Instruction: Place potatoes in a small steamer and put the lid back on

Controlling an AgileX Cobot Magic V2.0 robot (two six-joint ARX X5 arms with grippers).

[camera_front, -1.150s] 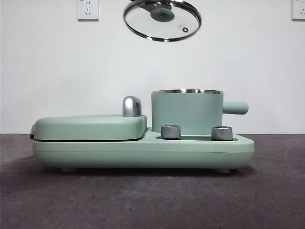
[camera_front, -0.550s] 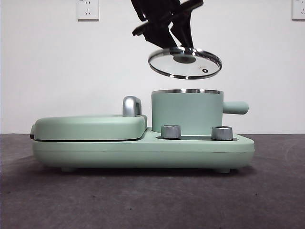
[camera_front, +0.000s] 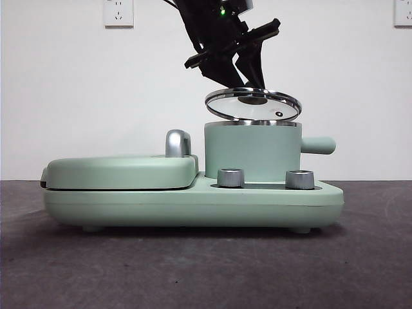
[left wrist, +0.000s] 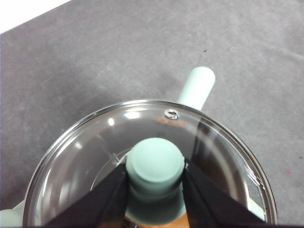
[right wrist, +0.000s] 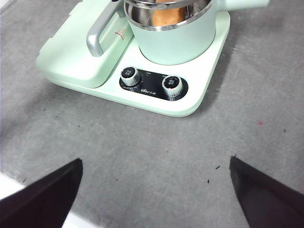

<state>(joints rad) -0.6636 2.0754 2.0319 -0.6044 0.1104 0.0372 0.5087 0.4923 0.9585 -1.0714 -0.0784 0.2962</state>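
- Lowered since half a second ago: round glass lid with steel rim, now tilted just above the small mint-green cylindrical steamer pot.
- Left gripper: jaws clamped on the lid's mint-green knob.
- Orange-brown potato lies inside the pot.
- Right gripper: jaws wide apart, empty, over grey table.

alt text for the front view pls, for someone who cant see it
The left gripper, coming down from above, holds the glass lid by its knob, tilted just above the steel rim of the small mint-green steamer. The steamer sits on a mint-green appliance base with two steel dials, beside a flat griddle cover, on a dark table.
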